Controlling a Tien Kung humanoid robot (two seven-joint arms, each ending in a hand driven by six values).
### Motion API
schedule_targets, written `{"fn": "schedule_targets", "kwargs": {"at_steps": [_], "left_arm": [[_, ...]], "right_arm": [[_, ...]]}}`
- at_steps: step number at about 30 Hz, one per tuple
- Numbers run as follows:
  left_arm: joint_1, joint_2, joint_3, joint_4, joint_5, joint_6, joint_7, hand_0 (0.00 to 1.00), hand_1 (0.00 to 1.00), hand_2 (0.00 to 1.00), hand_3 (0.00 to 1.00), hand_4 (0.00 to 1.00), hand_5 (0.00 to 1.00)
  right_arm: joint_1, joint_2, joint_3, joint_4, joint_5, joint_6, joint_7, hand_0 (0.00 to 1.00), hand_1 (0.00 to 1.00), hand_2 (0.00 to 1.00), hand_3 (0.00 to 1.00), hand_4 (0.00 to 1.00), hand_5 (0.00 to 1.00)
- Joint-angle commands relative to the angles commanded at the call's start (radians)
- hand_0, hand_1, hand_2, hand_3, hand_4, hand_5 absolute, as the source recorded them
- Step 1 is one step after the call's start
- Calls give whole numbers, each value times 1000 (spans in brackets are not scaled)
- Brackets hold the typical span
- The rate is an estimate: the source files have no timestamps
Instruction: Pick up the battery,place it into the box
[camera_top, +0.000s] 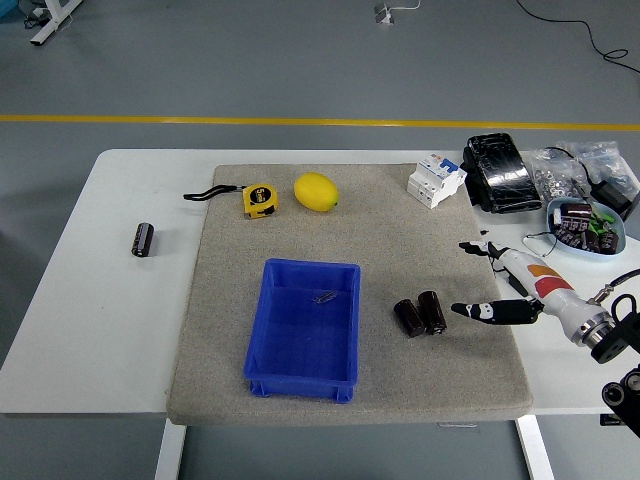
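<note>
On the white table (120, 300) lies a grey fabric mat (420, 260), and near its centre, slightly toward 6 o'clock, stands a blue rectangular plastic box (277, 372). A small metallic item (324, 296) rests on the box floor near its far end; what it is cannot be told.

Two dark cylindrical batteries (421, 315) lie side by side on the mat at 3 o'clock from the box, touching or nearly touching each other. Neither is in the box.

The right hand (510, 290), white-backed with black fingers and an orange patch, reaches in from the 4 o'clock corner. Its fingers are spread wide and grasp nothing. One black finger (485, 312) points toward the batteries, its tip just beside the nearer one but apart from it; another extends toward 9 o'clock.

A third dark cylindrical battery (144, 239) lies on bare table at 9 o'clock, well off the mat.

Along the mat's far edge: a yellow tape measure with a black strap (260, 199), and just beside it, at its 3 o'clock, a yellow lemon (316, 191). Toward 1 o'clock stands a white circuit breaker with blue levers (436, 179), with a black glossy case (501, 172) next to it on the table. At 2 o'clock a pale blue bowl (562, 240) holds small parts.
</note>
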Motion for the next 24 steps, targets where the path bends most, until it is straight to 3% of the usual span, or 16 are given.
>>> {"fn": "schedule_targets", "kwargs": {"at_steps": [1,7,8,24], "left_arm": [[0,0,0,0,1,0,0,726,665,703,622,662,631],[0,0,-3,-1,8,-1,2,726,665,703,622,662,631],[0,0,-3,-1,8,-1,3,726,665,703,622,662,629],[-1,2,-6,-1,11,-1,5,725,665,704,621,662,629]], "right_arm": [[9,-2,-12,0,-26,3,0,841,809,823,832,998,216],[78,-5,-101,-13,-227,17,0,841,809,823,832,998,216],[87,-5,-112,-15,-242,19,0,843,818,829,835,998,179],[169,17,-216,-55,-238,35,4,830,809,824,832,998,165]]}}
